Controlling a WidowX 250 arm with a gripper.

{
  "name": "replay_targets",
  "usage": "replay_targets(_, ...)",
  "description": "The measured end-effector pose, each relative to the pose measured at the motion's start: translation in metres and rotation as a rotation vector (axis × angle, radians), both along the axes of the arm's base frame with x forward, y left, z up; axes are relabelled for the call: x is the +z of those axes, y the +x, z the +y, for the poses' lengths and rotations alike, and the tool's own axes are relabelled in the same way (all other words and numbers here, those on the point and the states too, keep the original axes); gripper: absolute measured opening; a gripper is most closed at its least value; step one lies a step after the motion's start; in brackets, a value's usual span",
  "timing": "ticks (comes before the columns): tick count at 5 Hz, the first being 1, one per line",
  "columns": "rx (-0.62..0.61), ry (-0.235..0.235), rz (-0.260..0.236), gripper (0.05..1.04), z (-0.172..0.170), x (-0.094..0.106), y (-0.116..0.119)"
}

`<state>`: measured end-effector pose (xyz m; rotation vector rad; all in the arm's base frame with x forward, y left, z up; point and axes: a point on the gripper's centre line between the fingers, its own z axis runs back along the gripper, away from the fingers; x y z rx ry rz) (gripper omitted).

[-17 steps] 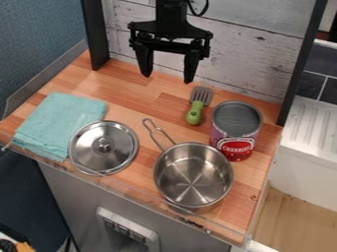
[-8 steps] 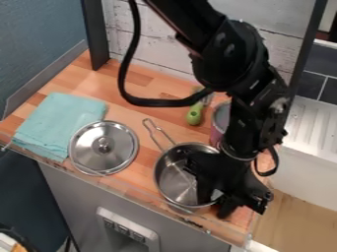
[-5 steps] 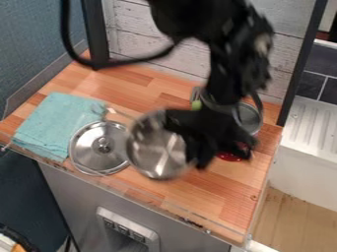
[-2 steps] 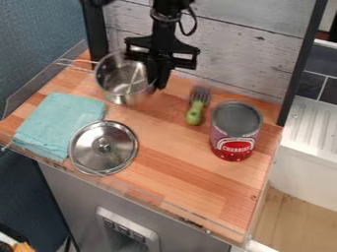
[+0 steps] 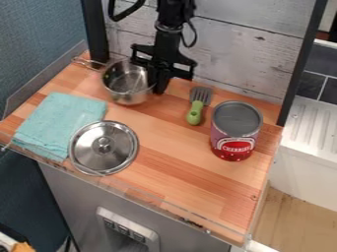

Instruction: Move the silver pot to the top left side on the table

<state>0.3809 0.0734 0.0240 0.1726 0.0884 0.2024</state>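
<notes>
Since the pot (image 5: 126,97) sits at the tabletop's (image 5: 181,152) top left, I have the gripper (image 5: 157,91) pinched on its right wall, presumably steadying it for release.

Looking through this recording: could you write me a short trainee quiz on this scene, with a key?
1. Multiple choice: what lies between the silver pot and the can?
A) The green-handled spatula
B) The folded cloth
C) The round lid

2. True or false: the end effector is at the pot's rim, on the side away from the handle.

3. Fill in the blank: the lid lies beside a folded turquoise ____.

Key: 1. A; 2. True; 3. cloth
</notes>
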Motion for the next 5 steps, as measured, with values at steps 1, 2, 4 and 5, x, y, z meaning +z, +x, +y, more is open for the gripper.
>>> replay_targets(1, -0.003, -0.005, 0.036, 0.103, 0.003, -0.009, -0.002)
replay_targets(2, -0.003, -0.007, 0.029, 0.277, 0.003, -0.010, -0.002)
replay_targets(4, -0.031, -0.024, -0.066, 0.865, -0.003, 0.029, -0.011)
replay_targets(5, -0.027, -0.029, -0.097, 1.011, -0.002, 0.047, -0.014)
